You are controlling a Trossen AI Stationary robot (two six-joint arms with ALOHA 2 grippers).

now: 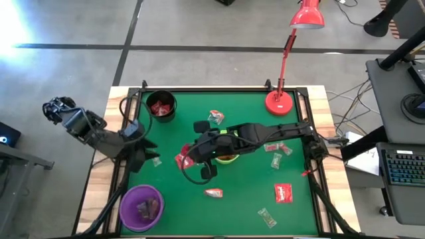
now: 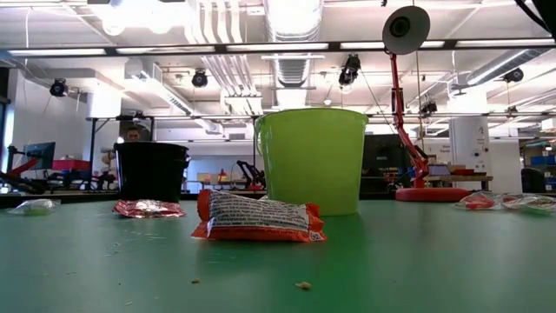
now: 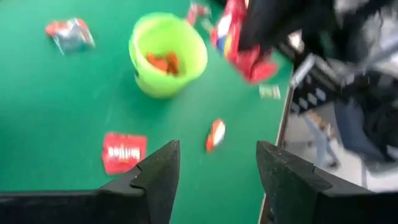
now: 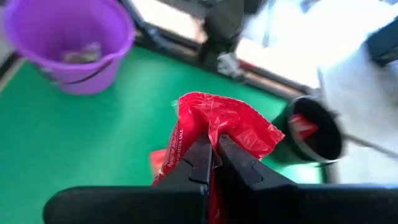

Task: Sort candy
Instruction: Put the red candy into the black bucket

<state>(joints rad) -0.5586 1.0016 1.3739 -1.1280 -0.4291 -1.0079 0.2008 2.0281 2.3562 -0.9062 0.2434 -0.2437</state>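
While its two fingers press tight together on a crumpled red packet [image 4: 217, 134], the right hand [image 4: 214, 163] hangs above the middle of the green bench [image 1: 246, 196], just left of the lime-green bowl [image 1: 227, 157], which already has orange-red sweets in it. In the high view the packet shows as a red patch beside the dark wrist, above another red packet lying flat on the mat. The right arm reaches in from the bench's right edge, crossing over the bowl and some of the loose candy [image 1: 283, 192].

The left hand [image 3: 217, 165] sits over the left edge of the bench, its fingers partly open with nothing between them, pointing toward the middle.

A black bowl [image 1: 161, 105] stands at the far left with red packets inside, and a purple bowl [image 1: 141, 207] holds pale wrappers at the near left corner. Loose sweets lie scattered over the right half and along the near side, with bare green between them. A red lamp [image 1: 280, 103] stands on the far edge, right of centre. The near middle strip of mat is open.
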